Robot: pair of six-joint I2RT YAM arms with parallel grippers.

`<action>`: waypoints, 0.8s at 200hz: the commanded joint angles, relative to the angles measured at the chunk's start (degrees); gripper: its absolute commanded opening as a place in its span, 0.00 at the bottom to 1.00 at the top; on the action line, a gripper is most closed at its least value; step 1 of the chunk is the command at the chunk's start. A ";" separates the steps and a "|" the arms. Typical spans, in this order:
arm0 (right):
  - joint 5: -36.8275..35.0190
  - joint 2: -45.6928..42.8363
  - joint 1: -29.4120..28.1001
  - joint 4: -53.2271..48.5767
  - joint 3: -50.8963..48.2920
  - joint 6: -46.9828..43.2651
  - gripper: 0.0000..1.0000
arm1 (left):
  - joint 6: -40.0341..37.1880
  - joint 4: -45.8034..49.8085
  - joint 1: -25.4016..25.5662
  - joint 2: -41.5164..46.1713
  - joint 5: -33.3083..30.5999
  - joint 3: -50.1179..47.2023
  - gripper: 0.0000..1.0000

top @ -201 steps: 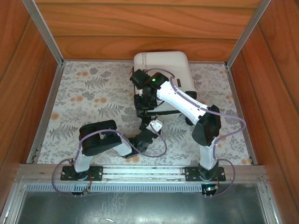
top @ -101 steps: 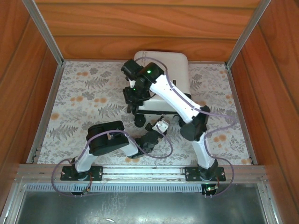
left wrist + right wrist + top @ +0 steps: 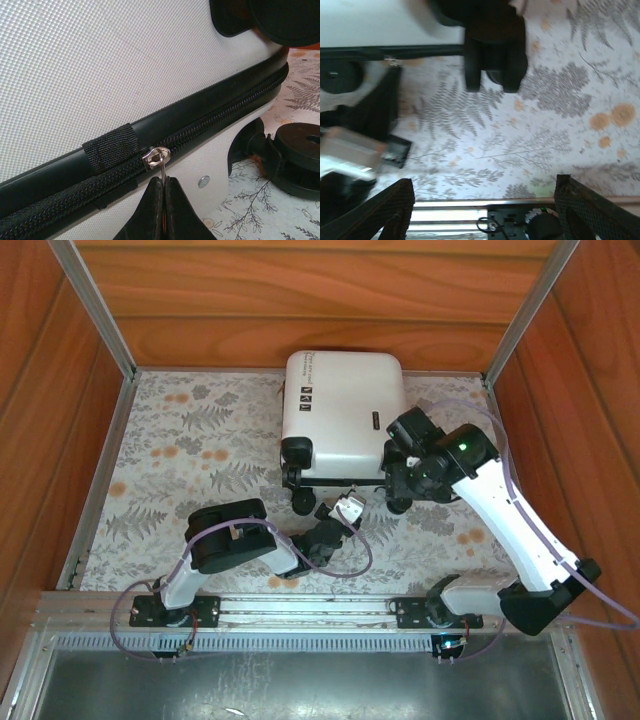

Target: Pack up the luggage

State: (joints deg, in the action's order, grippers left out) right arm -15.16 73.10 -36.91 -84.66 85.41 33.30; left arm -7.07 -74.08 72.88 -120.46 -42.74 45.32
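Observation:
The luggage (image 3: 345, 405) lies flat and closed at the back middle of the table, white shell up, wheels toward me. My left gripper (image 3: 345, 504) is at its near edge, shut on the metal zipper pull (image 3: 163, 171), which hangs from the silver slider (image 3: 156, 156) on the black zipper. The left fingertips (image 3: 152, 202) are pressed together around the pull. My right gripper (image 3: 400, 485) hovers by the luggage's right front corner. It stands open, and between its fingers (image 3: 395, 210) there is just tablecloth.
A black wheel (image 3: 300, 160) of the luggage rests on the fern-print cloth (image 3: 190, 450). Another wheel pair (image 3: 495, 55) sits ahead of the right gripper. Wooden walls close in the table at the back and sides. The metal base rail (image 3: 300, 608) runs along the near edge.
The right arm swung from over the luggage's left front to its right side, and its jaws widened. The left gripper stayed shut on the zipper pull.

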 commanded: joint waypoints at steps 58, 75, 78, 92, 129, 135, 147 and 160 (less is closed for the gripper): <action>-1.31 11.18 7.17 11.70 -2.02 -13.83 0.74 | 1.46 -0.93 0.76 0.07 4.07 -0.04 0.00; -0.49 12.52 7.79 13.97 -2.09 -17.24 0.58 | 1.53 -0.96 0.73 -0.08 3.70 -0.32 0.00; -0.45 12.66 7.88 14.34 -2.01 -17.71 0.55 | 1.61 -0.91 0.76 -0.18 3.71 -0.32 0.00; -0.49 13.02 8.07 16.09 -2.10 -19.88 0.49 | 1.86 -0.89 0.68 -0.41 3.76 -0.23 0.00; 0.27 14.60 8.42 16.98 -1.85 -23.59 0.47 | 2.40 -0.89 0.53 -0.70 4.33 0.20 0.00; 0.60 14.91 8.44 16.85 -1.82 -23.63 0.43 | 2.41 -0.89 0.51 -0.78 4.33 0.27 0.00; 1.22 15.22 8.43 16.72 -1.65 -23.55 0.33 | 2.41 -0.89 0.51 -0.91 4.32 0.43 0.00; 2.69 15.14 8.43 16.88 -1.66 -23.04 0.16 | 2.41 -0.80 0.46 -1.04 4.28 0.56 0.00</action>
State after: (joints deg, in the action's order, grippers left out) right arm -16.36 86.80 -28.01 -70.61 83.22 14.79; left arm -5.52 -74.11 72.77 -120.46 -42.28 45.15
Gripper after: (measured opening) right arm 0.384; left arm 0.051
